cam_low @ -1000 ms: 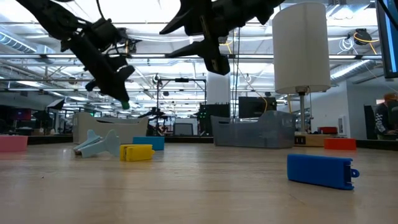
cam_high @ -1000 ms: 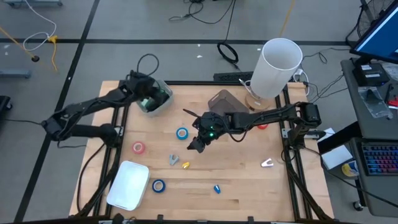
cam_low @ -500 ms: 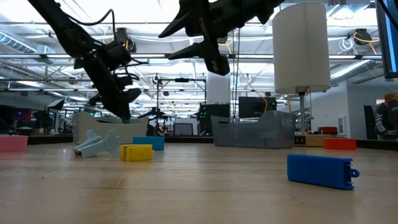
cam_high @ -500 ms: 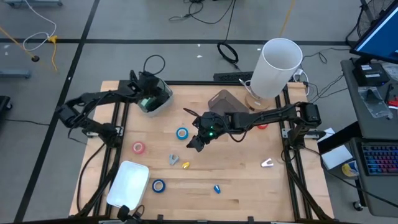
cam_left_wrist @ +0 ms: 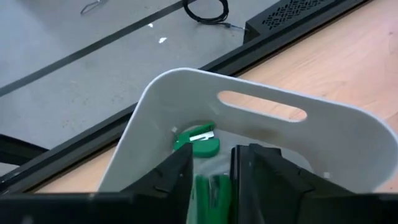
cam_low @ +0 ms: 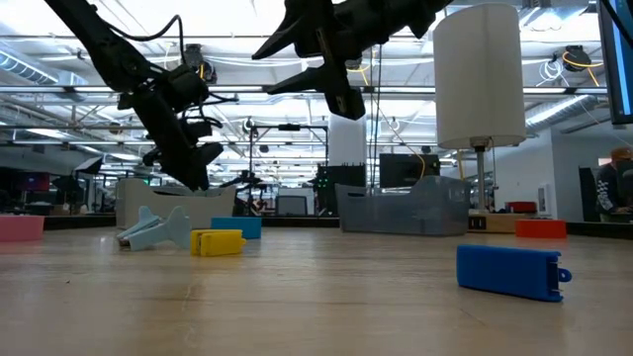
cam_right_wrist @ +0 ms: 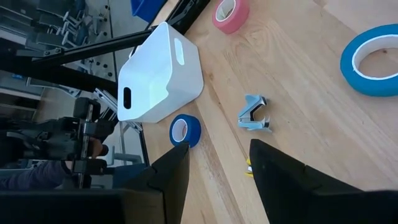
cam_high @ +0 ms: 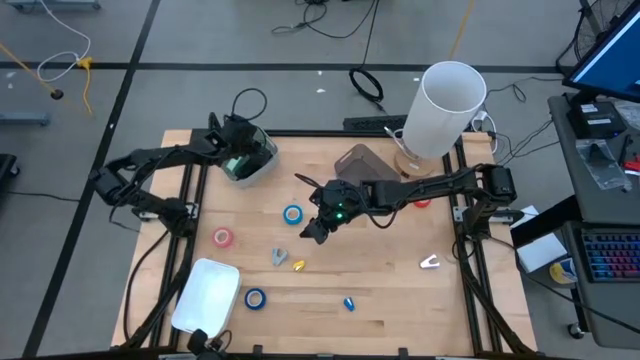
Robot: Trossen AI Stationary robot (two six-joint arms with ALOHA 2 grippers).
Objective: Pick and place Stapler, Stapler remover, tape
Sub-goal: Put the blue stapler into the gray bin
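My left gripper [cam_high: 236, 158] reaches down into the grey bin [cam_high: 263, 164] at the table's far left and is opening around a small green stapler [cam_left_wrist: 211, 188]. Another green piece [cam_left_wrist: 198, 142] lies on the bin's floor. My right gripper [cam_high: 318, 231] hovers open above the table's middle, just right of a blue tape roll [cam_high: 292, 213]. Flat on the table lie a pink roll [cam_high: 222, 237], a second blue roll [cam_high: 255, 298], a grey staple remover [cam_high: 278, 257], a yellow stapler [cam_high: 298, 265], a blue stapler [cam_high: 349, 303] and a white staple remover [cam_high: 429, 263]. My left gripper is letting go of the green stapler [cam_left_wrist: 210, 184] between its two fingers, coming from above and slanting down into the bin. The stapler sits inside the bin's walls [cam_left_wrist: 311, 143]; whether it rests on the bin's floor, I cannot tell.
A white bin [cam_high: 207, 297] stands at the near left corner. A tall white cylinder [cam_high: 450, 105] and a brown object [cam_high: 357, 160] stand at the far right. A red item [cam_high: 422, 203] lies under the right arm. Bare wood lies between the white staple remover and the right edge.
My left gripper has gone down into the grey bin with the green stapler between its fingers, the arm's elbow swinging toward the table's far edge; it is still moving and is now opening. My right arm has not moved.
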